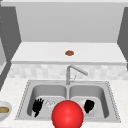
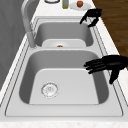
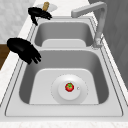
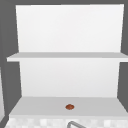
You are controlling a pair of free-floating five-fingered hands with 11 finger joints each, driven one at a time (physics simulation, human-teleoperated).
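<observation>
Front view: left hand (image 1: 37,106) over the left basin of the double sink (image 1: 111,100), fingers straight and spread, holding nothing, just beside the drain (image 1: 50,103). Right hand (image 1: 89,105) over the right basin, above a white plate (image 1: 80,102), fingers loosely bent, empty. Large red ball (image 1: 67,114) at the sink's front edge, between the two hands. Faucet (image 1: 72,73) at the back edge, spout swung right. Bowl (image 1: 4,110) at the worktop's left edge. Small brown round thing (image 1: 69,53) on the shelf (image 1: 37,53) above.

Left side view: left hand (image 2: 110,65) at the near basin's front rim, fingers stretched out over the basin, thumb hanging down. Right hand (image 2: 91,16) at the far basin's front rim, fingers curved, gripping nothing. Plate (image 2: 59,45) in the far basin.

Right side view: right hand (image 3: 23,50) over the near basin's front rim, fingers drooping. Plate (image 3: 69,88) on that basin's floor with a small tomato (image 3: 69,87) at its middle, apart from the hand. Left hand (image 3: 38,13) at the far basin's front corner.

Upper view: brown thing (image 4: 69,107) on the lower shelf (image 4: 37,106).
</observation>
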